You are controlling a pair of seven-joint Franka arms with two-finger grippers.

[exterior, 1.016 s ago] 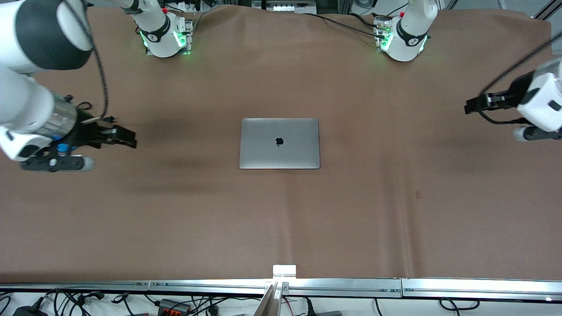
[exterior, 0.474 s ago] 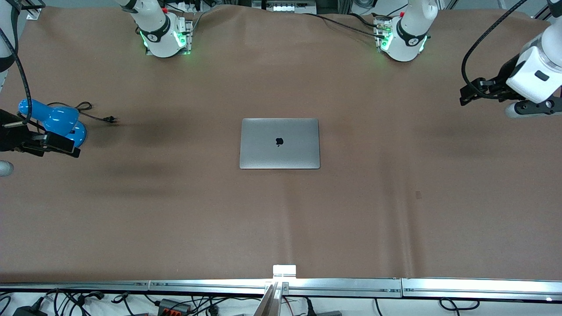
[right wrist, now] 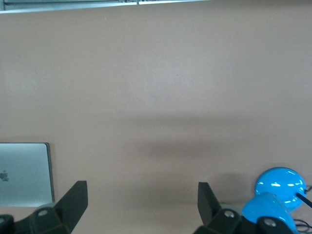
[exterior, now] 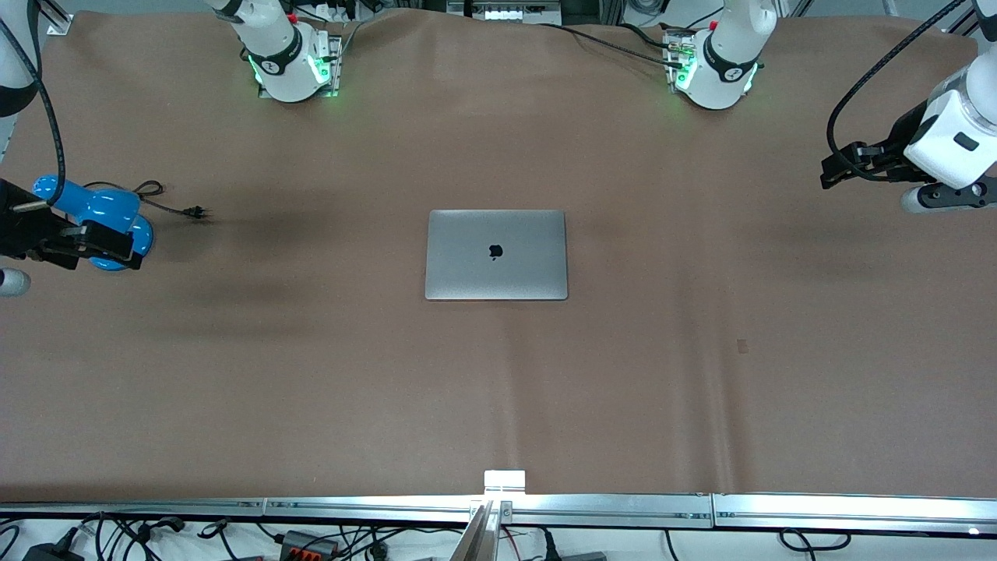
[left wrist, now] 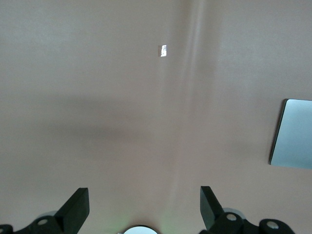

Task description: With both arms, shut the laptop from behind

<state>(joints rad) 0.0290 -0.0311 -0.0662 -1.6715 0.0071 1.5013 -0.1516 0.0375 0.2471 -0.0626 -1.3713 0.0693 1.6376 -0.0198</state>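
The silver-grey laptop (exterior: 496, 254) lies shut and flat in the middle of the brown table, its dark apple logo facing up. Part of its lid shows in the left wrist view (left wrist: 294, 134) and in the right wrist view (right wrist: 24, 173). My left gripper (exterior: 832, 171) is open and empty, up in the air over the left arm's end of the table, well apart from the laptop; its fingers spread wide in its wrist view (left wrist: 144, 207). My right gripper (exterior: 117, 249) is open and empty over the right arm's end, also spread wide in its wrist view (right wrist: 141, 202).
A blue desk lamp (exterior: 100, 218) with a black cord and plug (exterior: 195, 210) lies under my right gripper; it also shows in the right wrist view (right wrist: 273, 195). A metal rail (exterior: 498, 506) runs along the table's near edge. The arm bases (exterior: 292, 66) stand along the back edge.
The right arm has drawn back from the laptop toward its end of the table. The right arm swung outward and uncovered the blue lamp. The laptop has not moved.
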